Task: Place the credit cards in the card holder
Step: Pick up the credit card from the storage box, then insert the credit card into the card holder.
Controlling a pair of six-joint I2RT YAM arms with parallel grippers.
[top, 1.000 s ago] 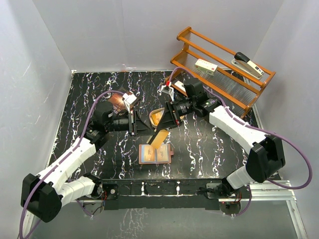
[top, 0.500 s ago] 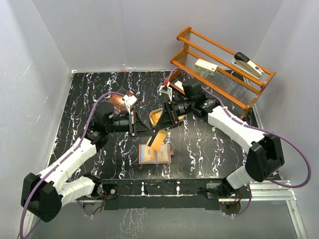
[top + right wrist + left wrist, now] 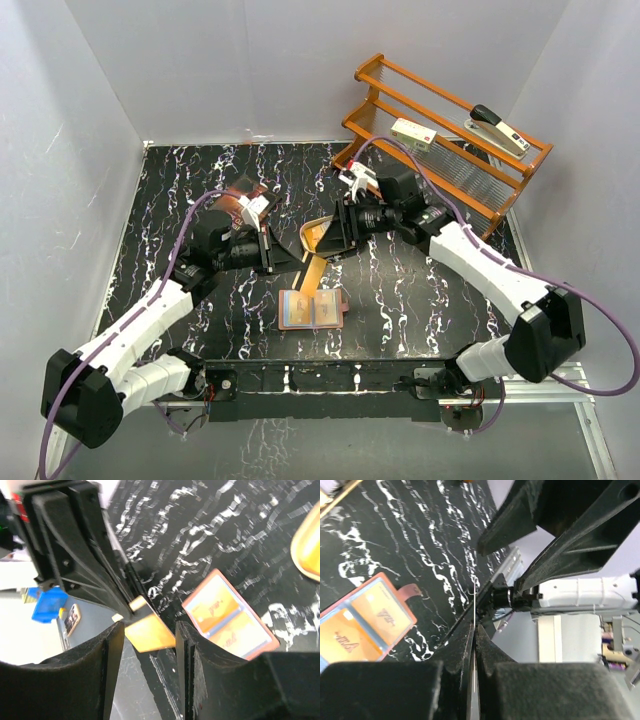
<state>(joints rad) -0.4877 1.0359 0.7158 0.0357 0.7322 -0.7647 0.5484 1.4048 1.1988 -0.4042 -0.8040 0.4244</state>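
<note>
Top view: left claw clamped on gold card, over open card holder. Right claw, gripping a second ago, now released and drawn back.
Left wrist: gold card edge-on between shut fingers.
Right wrist: jaws parted, gold card visible between.

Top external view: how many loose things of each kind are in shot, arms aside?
Gold-orange plastic card, pinched in the left tool: 1
Reddish-brown leather card holder, lying open: 1
Tan oval tin: 1
Gold-orange plastic card, lying in the tin: at least 1
Orange wooden rack: 1
White oblong box with green print: 1
Black-and-cream stapler: 1
Reddish-brown book, partly hidden: 1
Total: at least 8
</note>
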